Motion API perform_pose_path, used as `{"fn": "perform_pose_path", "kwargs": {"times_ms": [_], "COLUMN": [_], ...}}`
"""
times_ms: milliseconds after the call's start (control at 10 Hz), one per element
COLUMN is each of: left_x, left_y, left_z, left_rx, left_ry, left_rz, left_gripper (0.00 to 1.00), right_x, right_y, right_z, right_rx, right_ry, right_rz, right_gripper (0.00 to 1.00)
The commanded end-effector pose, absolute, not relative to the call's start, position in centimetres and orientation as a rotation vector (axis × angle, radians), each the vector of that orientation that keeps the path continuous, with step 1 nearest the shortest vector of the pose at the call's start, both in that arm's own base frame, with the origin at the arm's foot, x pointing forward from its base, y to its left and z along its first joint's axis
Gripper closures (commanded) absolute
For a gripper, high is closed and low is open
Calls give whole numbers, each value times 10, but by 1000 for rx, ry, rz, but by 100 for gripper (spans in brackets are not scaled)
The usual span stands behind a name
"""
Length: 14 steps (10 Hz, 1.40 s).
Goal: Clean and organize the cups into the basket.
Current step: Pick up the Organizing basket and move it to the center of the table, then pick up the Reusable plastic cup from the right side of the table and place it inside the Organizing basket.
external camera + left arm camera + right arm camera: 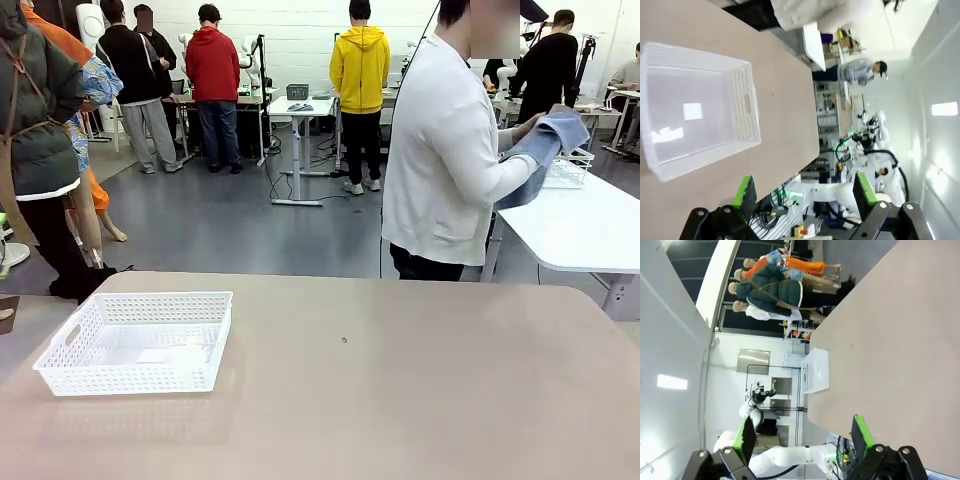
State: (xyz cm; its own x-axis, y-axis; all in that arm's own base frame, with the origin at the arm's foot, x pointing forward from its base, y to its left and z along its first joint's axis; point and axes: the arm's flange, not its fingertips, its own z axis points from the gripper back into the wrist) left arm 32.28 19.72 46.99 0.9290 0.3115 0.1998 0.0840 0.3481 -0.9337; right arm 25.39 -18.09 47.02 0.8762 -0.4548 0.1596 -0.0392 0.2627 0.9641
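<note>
Front view: the white perforated plastic basket (135, 340) sits on the left part of the tan bench (400, 380), and I see nothing in it. The person (445, 160) in a white top stands at the far side, turned away, both hands busy in a blue-grey cloth (550, 145). Whether a cup is wrapped inside it, I cannot tell.

Left wrist view: the left gripper (802, 192) hangs above the bench near the basket (740, 125), its green pads spread wide with nothing between them.

Right wrist view: the right gripper (805, 432) is also spread wide and empty, well apart from the basket (816, 371).

My read: the task is at its very start. No cups are in the basket, and I cannot say where they are. Cleaning, handing over and all placing remain.
</note>
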Motion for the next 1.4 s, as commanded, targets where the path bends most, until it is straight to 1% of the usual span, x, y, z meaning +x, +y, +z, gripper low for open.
{"fn": "perform_pose_path", "kwargs": {"times_ms": [0,100,300,500,600,700,1300], "left_x": [306,298,270,261,260,263,263], "left_y": [225,237,260,258,244,266,266], "left_z": [478,480,487,498,504,491,491], "left_rx": [-1241,-1217,-1210,-1162,-1132,-1192,-1192], "left_ry": [-404,-423,-482,-506,-505,-519,-519], "left_rz": [222,248,293,310,280,299,299], "left_gripper": [0,0,0,0,0,0,0], "right_x": [230,222,193,178,190,190,190], "right_y": [-195,-204,-235,-251,-241,-241,-241], "right_z": [481,484,492,491,494,494,494], "right_rx": [1255,1237,1171,1155,1181,1181,1181], "right_ry": [-504,-522,-586,-641,-602,-602,-602], "right_rz": [-279,-297,-411,-466,-424,-424,-424], "right_gripper": [0,0,0,0,0,0,0]}}
